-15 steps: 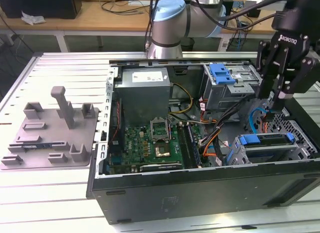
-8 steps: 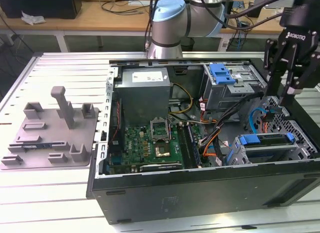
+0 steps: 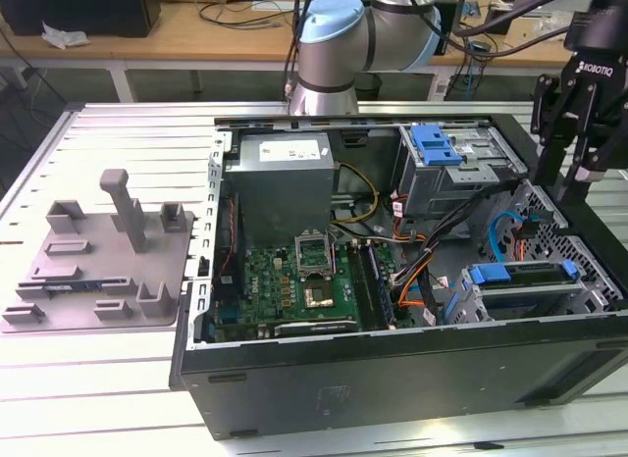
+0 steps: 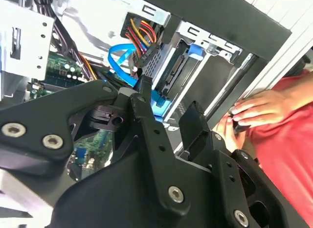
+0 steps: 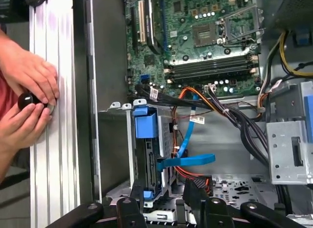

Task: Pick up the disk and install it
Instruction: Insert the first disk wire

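Hovering over the open computer case (image 3: 392, 398) at the exterior view's right end, the gripper (image 3: 555, 187) has its fingers moderately apart and holds nothing. The disk (image 3: 520, 274), in its blue frame, sits inside the grey drive cage (image 3: 592, 298) below the gripper. In the first wrist view, a person's hands (image 5: 27, 74) lie on the table (image 5: 56, 154) beside the case.

An open case (image 3: 392, 379) lies on a slatted table (image 3: 108, 398). Inside are a green board (image 3: 294, 280), a grey box (image 3: 280, 177) and wires (image 3: 461, 217). A grey tray (image 3: 98, 261) sits beside it.
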Motion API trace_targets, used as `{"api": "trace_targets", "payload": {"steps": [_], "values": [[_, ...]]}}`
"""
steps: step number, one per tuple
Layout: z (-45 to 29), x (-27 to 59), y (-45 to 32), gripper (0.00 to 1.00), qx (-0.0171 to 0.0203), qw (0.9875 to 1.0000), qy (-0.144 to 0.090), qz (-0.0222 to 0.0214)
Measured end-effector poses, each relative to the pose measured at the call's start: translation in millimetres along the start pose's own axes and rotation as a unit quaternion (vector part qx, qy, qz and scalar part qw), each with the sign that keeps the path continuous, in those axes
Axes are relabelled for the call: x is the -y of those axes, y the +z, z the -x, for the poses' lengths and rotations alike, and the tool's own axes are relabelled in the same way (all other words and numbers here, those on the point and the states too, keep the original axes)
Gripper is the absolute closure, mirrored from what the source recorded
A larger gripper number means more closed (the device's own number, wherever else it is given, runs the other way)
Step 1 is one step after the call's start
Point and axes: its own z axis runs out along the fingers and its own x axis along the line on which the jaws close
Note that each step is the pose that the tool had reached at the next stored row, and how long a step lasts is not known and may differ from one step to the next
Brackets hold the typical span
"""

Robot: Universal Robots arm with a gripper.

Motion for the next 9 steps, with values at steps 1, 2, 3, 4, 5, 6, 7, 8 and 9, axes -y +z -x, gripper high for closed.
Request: {"api": "trace_targets", "payload": {"steps": [1,2,3,4,5,6,7,8,9], "values": [[0.2,0.7,0.4,0.5,0.0007,0.9999,0.011,0.0037],[0.5,1.7,0.8,0.5,0.0014,0.9997,0.023,0.0075],[0.7,2.6,1.0,0.5,0.0018,0.9996,0.028,0.0091],[0.9,3.5,1.1,0.5,0.002,0.9995,0.031,0.0102],[1.0,4.1,1.0,0.5,0.0021,0.9994,0.034,0.0111],[1.2,4.6,0.9,0.5,0.0023,0.9993,0.037,0.0116],[1.6,5.2,0.8,0.5,0.0026,0.9992,0.039,0.0119],[2.0,6.1,0.7,0.5,0.0029,0.999,0.042,0.0118],[2.6,7.0,0.4,0.5,0.0032,0.9989,0.045,0.0113]]}}
